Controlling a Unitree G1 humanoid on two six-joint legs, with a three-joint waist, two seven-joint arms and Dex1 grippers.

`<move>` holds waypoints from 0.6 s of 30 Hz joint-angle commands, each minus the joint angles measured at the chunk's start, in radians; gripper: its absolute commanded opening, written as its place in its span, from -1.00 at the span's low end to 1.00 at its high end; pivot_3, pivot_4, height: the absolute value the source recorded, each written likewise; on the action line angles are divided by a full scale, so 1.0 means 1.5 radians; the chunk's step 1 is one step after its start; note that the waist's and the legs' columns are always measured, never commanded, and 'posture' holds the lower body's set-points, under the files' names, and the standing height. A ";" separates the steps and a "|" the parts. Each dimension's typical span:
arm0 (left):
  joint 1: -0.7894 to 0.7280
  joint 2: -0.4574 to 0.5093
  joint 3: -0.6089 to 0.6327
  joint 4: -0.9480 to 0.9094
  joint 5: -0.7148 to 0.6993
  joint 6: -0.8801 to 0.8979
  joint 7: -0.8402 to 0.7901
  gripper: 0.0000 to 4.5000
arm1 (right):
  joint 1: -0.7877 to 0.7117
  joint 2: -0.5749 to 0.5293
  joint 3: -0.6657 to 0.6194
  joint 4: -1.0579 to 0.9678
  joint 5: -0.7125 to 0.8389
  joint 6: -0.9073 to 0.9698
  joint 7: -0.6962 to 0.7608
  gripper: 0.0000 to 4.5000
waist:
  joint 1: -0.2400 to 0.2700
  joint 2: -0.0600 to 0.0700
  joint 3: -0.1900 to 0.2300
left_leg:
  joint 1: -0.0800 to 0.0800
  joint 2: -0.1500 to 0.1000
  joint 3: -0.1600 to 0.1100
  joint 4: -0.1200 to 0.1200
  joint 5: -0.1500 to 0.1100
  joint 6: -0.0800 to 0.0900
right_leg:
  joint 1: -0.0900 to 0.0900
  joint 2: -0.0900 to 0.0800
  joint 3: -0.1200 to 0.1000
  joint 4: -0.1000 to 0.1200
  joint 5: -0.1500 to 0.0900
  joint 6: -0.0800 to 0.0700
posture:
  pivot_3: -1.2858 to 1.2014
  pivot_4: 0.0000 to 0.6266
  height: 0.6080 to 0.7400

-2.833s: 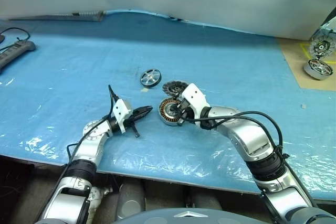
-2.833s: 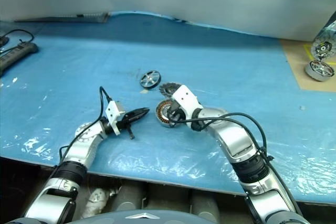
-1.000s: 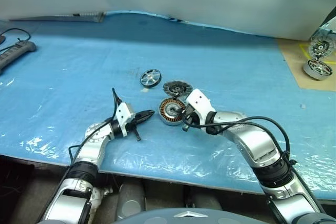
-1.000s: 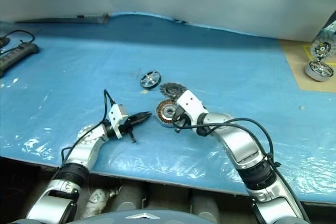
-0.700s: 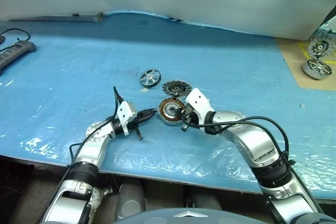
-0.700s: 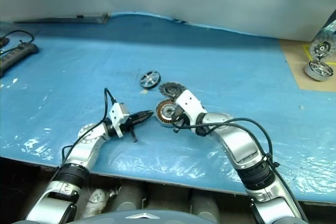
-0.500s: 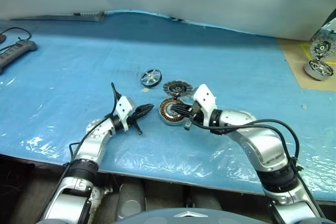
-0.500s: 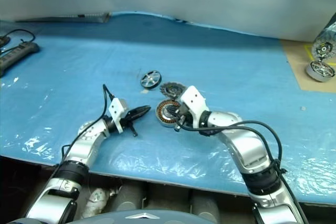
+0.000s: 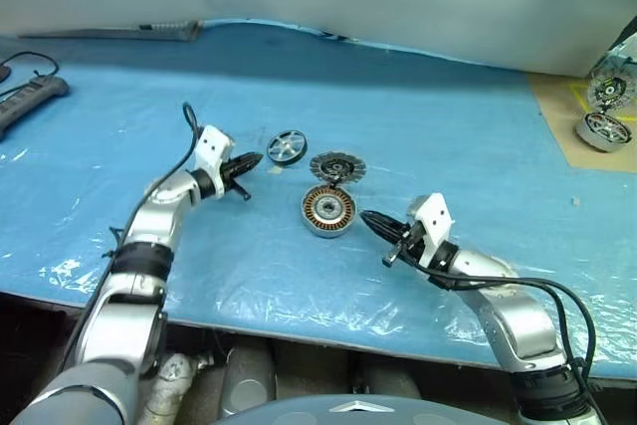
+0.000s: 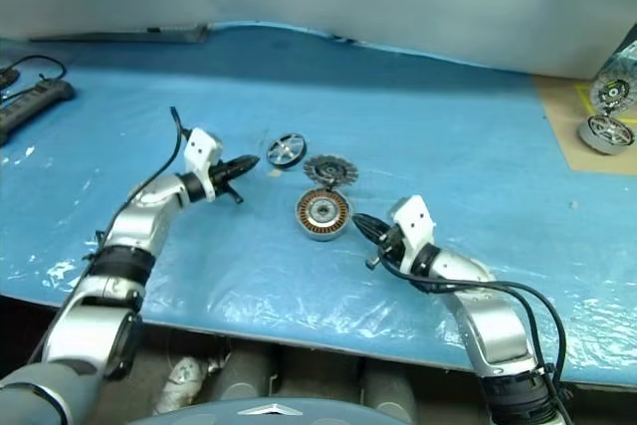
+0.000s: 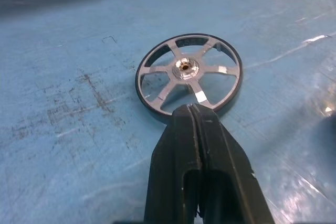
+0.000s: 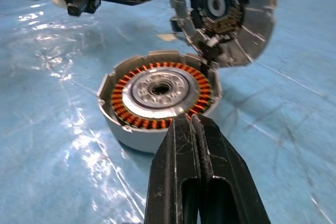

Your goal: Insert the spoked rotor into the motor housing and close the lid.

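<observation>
Left gripper (image 9: 249, 159), closed and empty, aims at spoked rotor (image 9: 287, 145) mid-frame for pickup. Right gripper (image 9: 370, 220), closed and empty, sits beside motor housing (image 9: 328, 211); lid (image 9: 336, 166) leans on its rim.

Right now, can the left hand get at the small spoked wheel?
Probably yes. The left hand sits just beside the spoked wheel, pointing at it with bare blue sheet between them. Its fingers are shut, though, so it must open before it can grip.
</observation>
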 commanded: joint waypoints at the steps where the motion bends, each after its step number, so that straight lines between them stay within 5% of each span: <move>1: -0.069 0.014 0.004 0.089 0.012 -0.018 -0.039 -1.00 | 0.019 0.005 -0.011 0.026 -0.022 -0.076 -0.005 -0.99 | 0.000 0.000 0.000 | 0.000 0.000 0.000 0.000 0.000 0.000 | 0.000 0.000 0.000 0.000 0.000 0.000 | 0.03 -0.52 1.00; 5: -0.135 0.018 -0.002 0.178 0.033 -0.055 -0.075 -0.60 | 0.027 0.017 -0.006 0.048 -0.036 -0.104 -0.016 -1.00 | -0.002 0.000 0.000 | 0.000 -0.001 0.000 0.000 0.000 0.000 | 0.000 0.000 0.000 0.000 0.000 0.000 | 0.03 -0.52 1.00; 13: -0.212 0.022 -0.024 0.290 0.089 -0.127 -0.130 0.62 | 0.020 0.030 -0.001 0.055 -0.048 -0.109 -0.025 -1.00 | 0.001 -0.001 0.001 | -0.001 -0.001 -0.001 -0.001 0.000 0.000 | 0.000 0.000 -0.001 -0.001 0.000 0.000 | 0.03 -0.52 1.00; 18: -0.248 0.022 -0.040 0.342 0.136 -0.171 -0.114 0.62 | 0.015 0.031 0.002 0.055 -0.048 -0.104 -0.026 -1.00 | 0.001 -0.002 0.001 | -0.001 -0.001 -0.003 -0.001 0.000 0.000 | 0.001 0.000 -0.003 -0.001 0.000 0.000 | 0.03 -0.52 1.00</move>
